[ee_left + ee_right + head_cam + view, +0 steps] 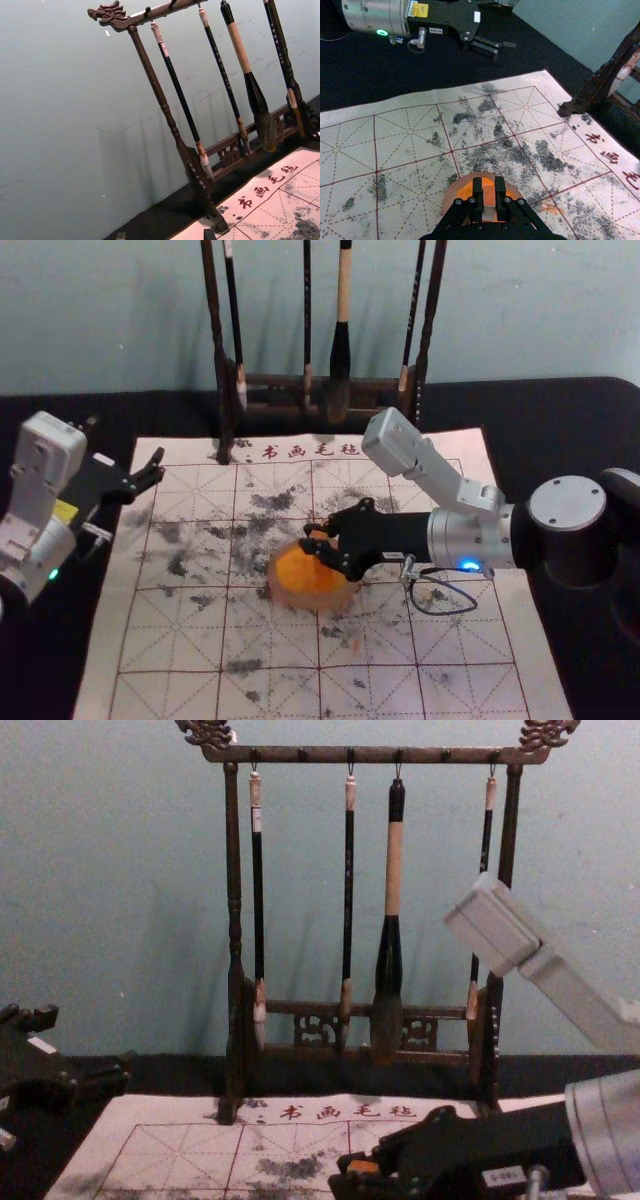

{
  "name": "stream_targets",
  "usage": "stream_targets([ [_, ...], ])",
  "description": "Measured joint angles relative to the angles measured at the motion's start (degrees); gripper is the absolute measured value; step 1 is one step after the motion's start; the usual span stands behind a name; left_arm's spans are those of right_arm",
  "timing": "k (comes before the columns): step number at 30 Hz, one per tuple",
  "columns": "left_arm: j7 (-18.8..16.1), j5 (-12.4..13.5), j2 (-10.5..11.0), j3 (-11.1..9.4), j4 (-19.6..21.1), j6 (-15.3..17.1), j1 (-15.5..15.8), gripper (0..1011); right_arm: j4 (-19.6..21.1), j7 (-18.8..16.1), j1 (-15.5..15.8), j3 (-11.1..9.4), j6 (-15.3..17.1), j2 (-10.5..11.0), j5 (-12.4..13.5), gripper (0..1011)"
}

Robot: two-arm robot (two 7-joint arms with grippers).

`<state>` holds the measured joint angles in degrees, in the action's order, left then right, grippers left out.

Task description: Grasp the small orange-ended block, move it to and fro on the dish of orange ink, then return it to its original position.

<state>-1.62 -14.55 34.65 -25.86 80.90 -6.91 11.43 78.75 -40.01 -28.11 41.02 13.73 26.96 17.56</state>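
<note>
The right claw [489,187] pinches the block [489,201] for rubbing on the dish [300,597] below it, while the left claw [159,465], wide open, is well apart.

The printed characters 书画毛毡 [296,451] ran in dark red along the far edge of the felt mat [100,670] on the worktop [560,440]. Small pale characters on the handle of a hanging brush [220,67] were too small to read. On the left arm [375,14], a yellow label [422,10] and a white tag [436,31] bore print too fine to make out, like the pale label [503,1177] on the right arm [530,1140].
</note>
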Motion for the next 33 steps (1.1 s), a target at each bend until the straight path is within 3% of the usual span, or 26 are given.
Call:
stream_targets([
  [33,0.0,0.0,0.0,0.0,0.0,0.0,0.0,1001,-1.0,0.5,-1.2,1.4,0.5,-2.2,0.7,130],
])
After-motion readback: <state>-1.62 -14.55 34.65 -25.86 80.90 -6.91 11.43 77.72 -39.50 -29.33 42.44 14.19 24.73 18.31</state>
